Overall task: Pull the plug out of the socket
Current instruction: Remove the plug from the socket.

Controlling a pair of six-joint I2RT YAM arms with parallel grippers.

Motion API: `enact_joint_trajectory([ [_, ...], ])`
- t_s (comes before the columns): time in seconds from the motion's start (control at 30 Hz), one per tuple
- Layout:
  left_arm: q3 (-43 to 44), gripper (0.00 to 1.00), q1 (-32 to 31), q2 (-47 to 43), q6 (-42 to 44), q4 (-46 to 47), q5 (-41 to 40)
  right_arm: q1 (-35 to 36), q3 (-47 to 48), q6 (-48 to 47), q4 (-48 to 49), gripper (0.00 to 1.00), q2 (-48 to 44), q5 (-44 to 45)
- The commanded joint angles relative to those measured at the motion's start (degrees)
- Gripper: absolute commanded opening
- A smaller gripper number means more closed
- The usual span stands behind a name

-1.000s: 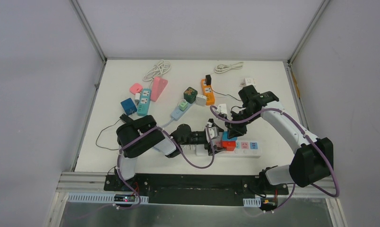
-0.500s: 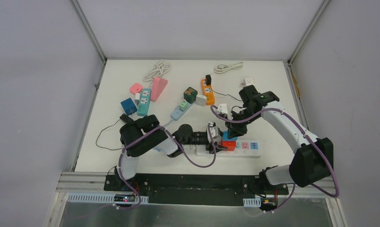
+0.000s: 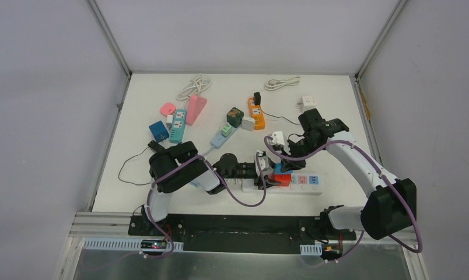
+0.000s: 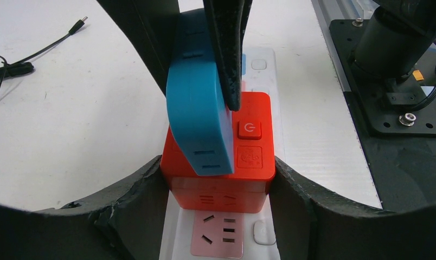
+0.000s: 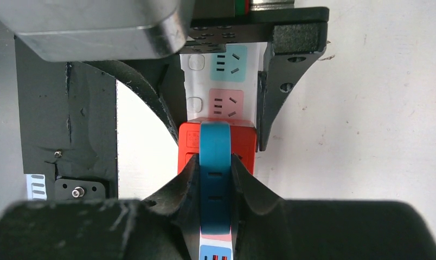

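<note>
Clamped the left fingers [image 4: 134,206] on two opposite flanks of the red socket cube [image 4: 218,184], one pad to each side, with the cube filling the gap between them. Pinched the blue plug [image 4: 197,119] between the right fingers [image 5: 186,189], clenched tight on its two broad faces. Found the plug upright on the cube's top face, its lower end touching the red surface, above and between the left fingers. Could not tell how deep the pins sat.

Saw the cube seated on the white power strip [image 4: 178,233], which lay flat on the tabletop [image 4: 69,119] and ran on past both sets of fingers. Noted a power button [image 4: 249,129] on the cube's top, just beside the tip of one right finger. Noted a pink outlet [image 4: 218,233] of the strip bare on the wrist side of the left fingertips. Spotted a thin black cable [image 4: 20,62] on the tabletop, well apart from the left fingers on their outer side.
</note>
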Motion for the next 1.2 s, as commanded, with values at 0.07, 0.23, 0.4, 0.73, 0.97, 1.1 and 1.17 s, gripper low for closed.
enact_joint_trajectory([
  [0.07,1.2,0.0,-0.34,0.51,0.46,1.9,0.71,0.89,0.28,0.41,-2.18,0.0,0.97,-3.4],
  [0.23,0.47,0.0,-0.04,0.04,0.51,1.97,1.01,-3.32,-0.22,-1.5,-3.89,0.0,-0.5,-2.54],
  [0.4,0.51,0.0,0.29,0.1,0.31,1.9,1.46,-4.93,-0.78,-2.64,-4.45,0.0,-0.56,-2.34],
  [0.73,1.73,0.0,0.47,1.41,-0.69,1.89,2.46,0.99,-0.96,4.86,1.64,0.0,-1.14,-6.75],
  [0.97,1.44,0.0,0.48,1.37,-0.66,1.88,2.38,2.36,-0.12,6.32,2.2,0.0,1.02,-4.22],
  [1.1,1.35,0.0,0.65,1.34,-0.86,1.91,2.64,0.15,0.3,6.2,1.4,0.0,0.33,-2.46],
  [1.17,1.35,0.0,0.82,1.26,-0.88,1.92,2.76,-1.55,0.17,4.71,0.26,0.0,0.07,-2.46],
])
